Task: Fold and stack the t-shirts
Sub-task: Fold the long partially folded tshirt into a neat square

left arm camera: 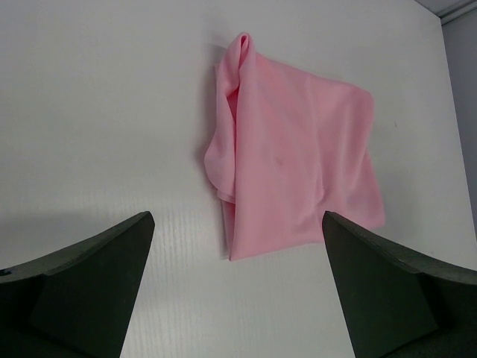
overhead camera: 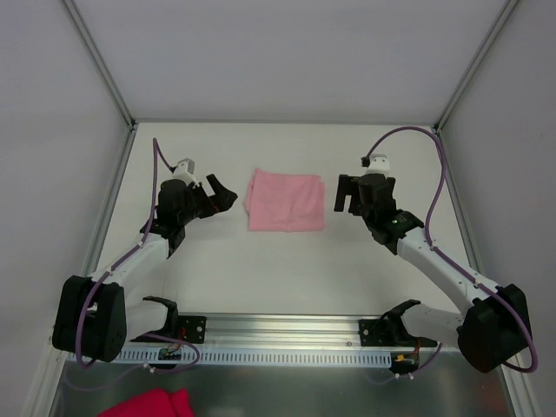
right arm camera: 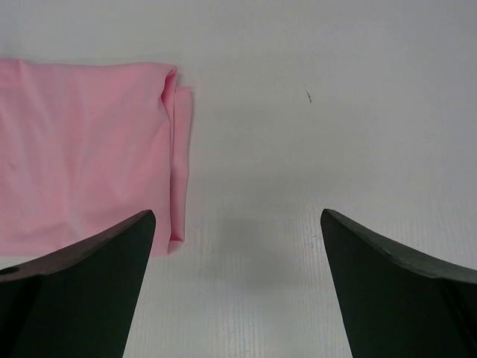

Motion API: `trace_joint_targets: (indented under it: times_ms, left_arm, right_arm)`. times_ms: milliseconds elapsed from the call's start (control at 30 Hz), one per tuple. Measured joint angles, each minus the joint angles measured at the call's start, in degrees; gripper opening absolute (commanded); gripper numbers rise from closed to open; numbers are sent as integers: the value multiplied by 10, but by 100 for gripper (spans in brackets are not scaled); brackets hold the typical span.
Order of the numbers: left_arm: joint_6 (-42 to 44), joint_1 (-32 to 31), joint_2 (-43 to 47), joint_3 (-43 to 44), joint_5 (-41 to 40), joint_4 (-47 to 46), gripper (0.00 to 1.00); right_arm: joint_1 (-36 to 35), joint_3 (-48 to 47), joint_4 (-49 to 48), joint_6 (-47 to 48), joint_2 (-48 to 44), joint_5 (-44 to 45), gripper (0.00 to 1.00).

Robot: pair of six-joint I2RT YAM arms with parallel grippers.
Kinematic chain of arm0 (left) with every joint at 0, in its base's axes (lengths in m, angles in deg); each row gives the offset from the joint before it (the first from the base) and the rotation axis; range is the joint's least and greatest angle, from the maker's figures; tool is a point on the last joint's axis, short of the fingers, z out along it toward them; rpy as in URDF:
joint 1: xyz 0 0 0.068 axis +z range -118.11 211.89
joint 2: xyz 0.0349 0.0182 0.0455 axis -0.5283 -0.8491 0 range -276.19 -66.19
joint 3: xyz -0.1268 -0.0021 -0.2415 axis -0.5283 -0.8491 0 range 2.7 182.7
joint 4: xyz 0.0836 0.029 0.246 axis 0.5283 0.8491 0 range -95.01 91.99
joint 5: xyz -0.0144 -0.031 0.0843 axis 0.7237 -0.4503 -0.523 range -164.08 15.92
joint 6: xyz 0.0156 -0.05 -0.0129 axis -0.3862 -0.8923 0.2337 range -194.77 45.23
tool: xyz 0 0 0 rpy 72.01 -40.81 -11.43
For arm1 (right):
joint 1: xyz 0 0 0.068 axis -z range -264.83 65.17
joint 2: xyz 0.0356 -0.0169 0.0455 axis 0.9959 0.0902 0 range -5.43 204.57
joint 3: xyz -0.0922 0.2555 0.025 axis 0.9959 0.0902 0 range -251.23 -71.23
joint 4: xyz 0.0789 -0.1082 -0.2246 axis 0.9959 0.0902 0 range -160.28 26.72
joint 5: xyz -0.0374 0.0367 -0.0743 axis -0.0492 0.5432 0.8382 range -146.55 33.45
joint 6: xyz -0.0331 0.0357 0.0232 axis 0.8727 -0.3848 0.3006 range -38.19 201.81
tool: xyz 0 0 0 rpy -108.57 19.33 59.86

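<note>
The pale pink t-shirt (overhead camera: 285,201) lies folded into a small rectangle on the white table, midway between the arms. It shows in the left wrist view (left arm camera: 294,160) with a bunched fold along its left edge, and in the right wrist view (right arm camera: 86,153) at the left. My left gripper (overhead camera: 220,196) is open and empty, just left of the shirt and apart from it. My right gripper (overhead camera: 347,195) is open and empty, just right of the shirt, not touching it. In both wrist views the dark fingers (left arm camera: 82,283) (right arm camera: 395,291) stand wide apart over bare table.
A deep magenta cloth (overhead camera: 148,405) lies below the table's near rail at the bottom left. White enclosure walls (overhead camera: 52,130) rise on the left, right and back. A metal rail (overhead camera: 287,334) with the arm bases runs along the near edge.
</note>
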Motion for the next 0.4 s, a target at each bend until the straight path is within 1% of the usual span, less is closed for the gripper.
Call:
trace_joint_targets:
  times_ms: [400]
  left_arm:
    - [0,0,-3,0,0,0,99]
  right_arm:
    - [0,0,0,0,0,0,100]
